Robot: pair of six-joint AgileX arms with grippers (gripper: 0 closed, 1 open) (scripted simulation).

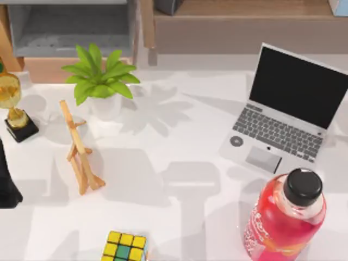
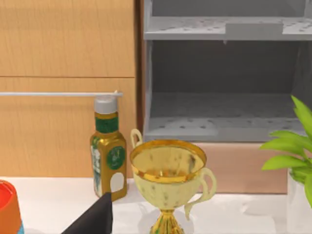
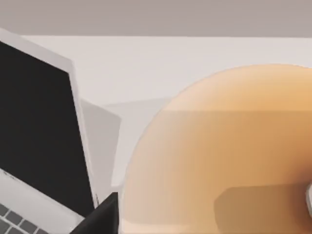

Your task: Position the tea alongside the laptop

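The tea (image 3: 219, 146) looms very close in the right wrist view as a broad peach-orange cup wall. My right gripper (image 3: 209, 222) is shut on it, and one dark finger (image 3: 100, 217) presses against the cup's side. The laptop (image 1: 285, 111) lies open at the table's right, silver-grey with a black screen, grey keyboard and trackpad. In the right wrist view the laptop's screen (image 3: 34, 126) stands just beside the cup. My left arm (image 1: 6, 185) stays parked at the table's left edge.
A pink-red bottle (image 1: 285, 215) with a black cap stands in front of the laptop. A potted plant (image 1: 100, 81), a gold trophy (image 1: 13, 103), a wooden stand (image 1: 79, 149) and a colour cube (image 1: 125, 247) occupy the left half. Shelving runs along the back.
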